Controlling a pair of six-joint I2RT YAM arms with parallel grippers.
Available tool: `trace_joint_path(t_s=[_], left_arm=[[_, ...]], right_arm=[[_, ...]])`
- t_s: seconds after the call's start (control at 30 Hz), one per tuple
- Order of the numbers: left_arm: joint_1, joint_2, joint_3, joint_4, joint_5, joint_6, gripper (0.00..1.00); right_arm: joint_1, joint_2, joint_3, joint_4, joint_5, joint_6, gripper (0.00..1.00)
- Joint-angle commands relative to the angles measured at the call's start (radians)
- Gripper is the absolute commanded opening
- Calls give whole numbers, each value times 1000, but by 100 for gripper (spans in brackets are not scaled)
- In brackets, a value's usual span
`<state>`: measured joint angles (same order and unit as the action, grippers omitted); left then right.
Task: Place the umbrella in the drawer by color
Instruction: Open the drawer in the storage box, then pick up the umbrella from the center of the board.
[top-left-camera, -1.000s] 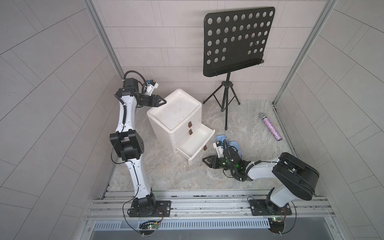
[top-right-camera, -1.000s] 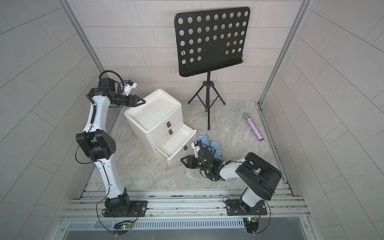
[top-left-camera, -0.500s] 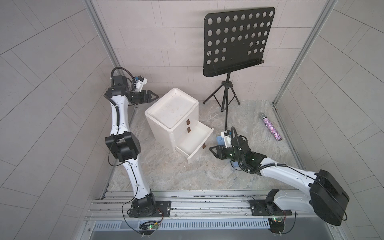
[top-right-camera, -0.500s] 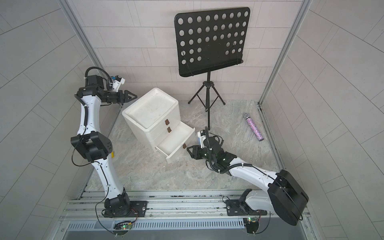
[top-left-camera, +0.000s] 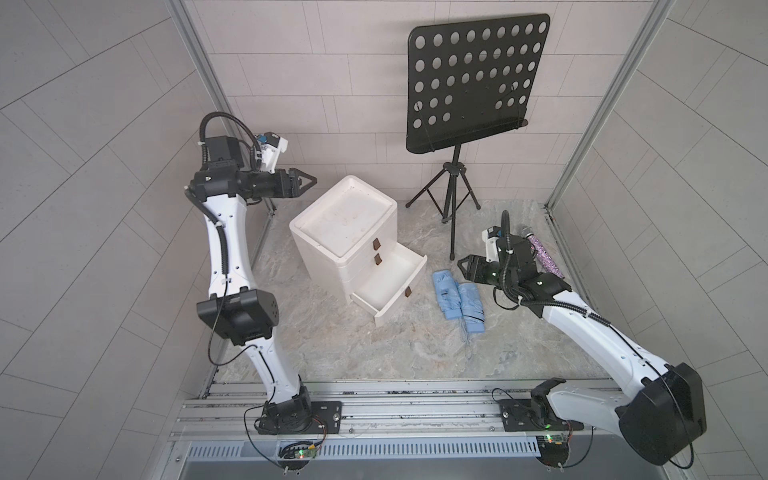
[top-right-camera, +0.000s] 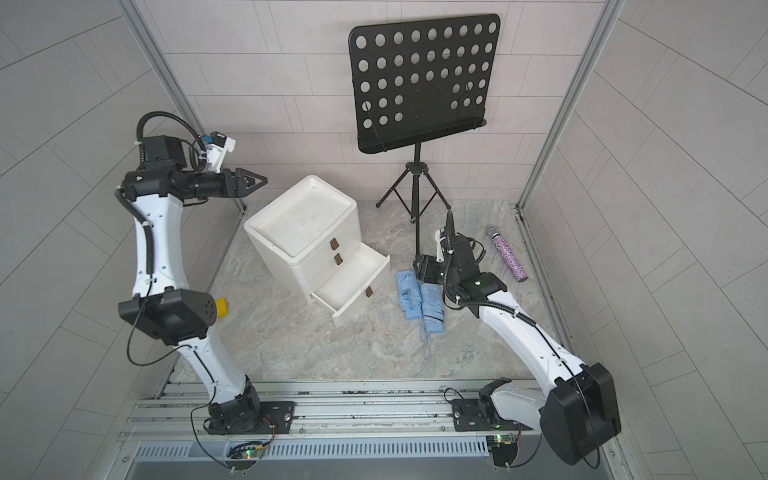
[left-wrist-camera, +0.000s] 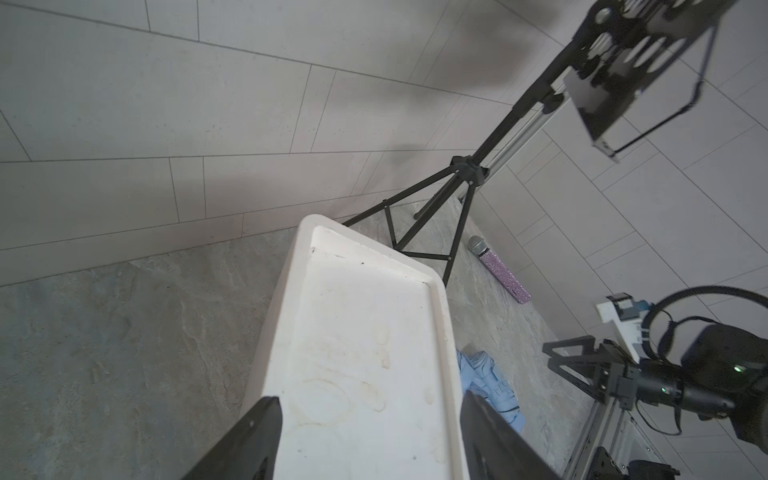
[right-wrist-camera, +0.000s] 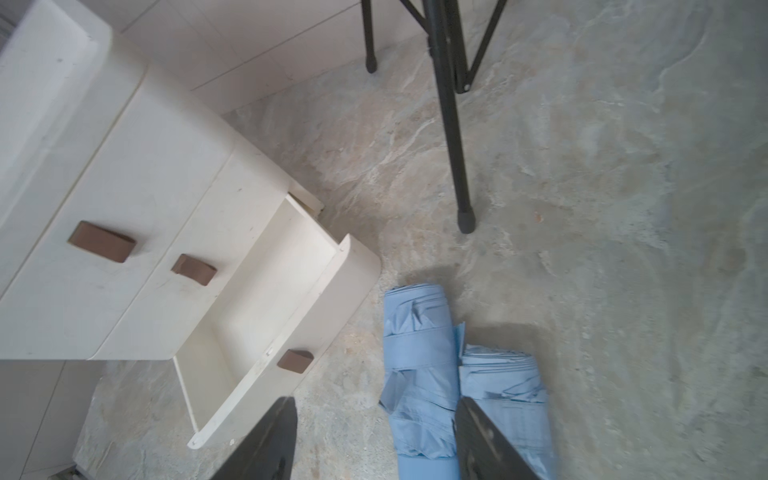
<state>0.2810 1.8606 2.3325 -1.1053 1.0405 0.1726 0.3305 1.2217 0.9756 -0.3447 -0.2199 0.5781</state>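
Umbrellas (top-left-camera: 459, 299), two of them, folded and light blue, lie side by side and touching on the stone-patterned floor (top-left-camera: 353, 353). In both top views they sit at about 4 o'clock from the white cabinet (top-left-camera: 345, 224), just beside the front corner of its bottom drawer (top-left-camera: 382, 278). That drawer is pulled out, while the two drawers above it are shut; each has a brown handle. In the right wrist view the pair (right-wrist-camera: 419, 365) lies next to the drawer's rounded front (right-wrist-camera: 332, 299).

At about 1 o'clock from the umbrellas, the right gripper (top-left-camera: 463, 266) hangs close to them with its fingers spread and nothing between them (right-wrist-camera: 376, 401). One finger overlaps the nearer umbrella in the wrist view, and whether it touches cannot be told.

At about 10 o'clock from the cabinet, the left gripper (top-left-camera: 311, 181) is held high and points toward it. Its fingers are also spread wide and hold nothing (left-wrist-camera: 370, 399).

A purple glitter microphone (top-left-camera: 544, 257) lies at 2 o'clock from the umbrellas, near the side wall. A black music stand (top-left-camera: 469, 79) stands at 1 o'clock from the cabinet.
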Motion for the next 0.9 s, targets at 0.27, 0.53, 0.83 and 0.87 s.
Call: trace_joint_path(t_s=[0.27,0.53,0.83,0.87], left_arm=[[-184,-345,-352,-215,62,162,77],[-474,-473,-616,-240,-25,176,78],[-635,-497,-815,-100,-108,105,78],[-640,-495,-821,-95,-116,105,78]], right_arm=[[-74,240,128,-313,-12,-167,65],[-72,294,54,-268,-28,-159,65],[-48,345,11,-225,-13,-147,65],[-49,349,12,-226,-10,-147,65]])
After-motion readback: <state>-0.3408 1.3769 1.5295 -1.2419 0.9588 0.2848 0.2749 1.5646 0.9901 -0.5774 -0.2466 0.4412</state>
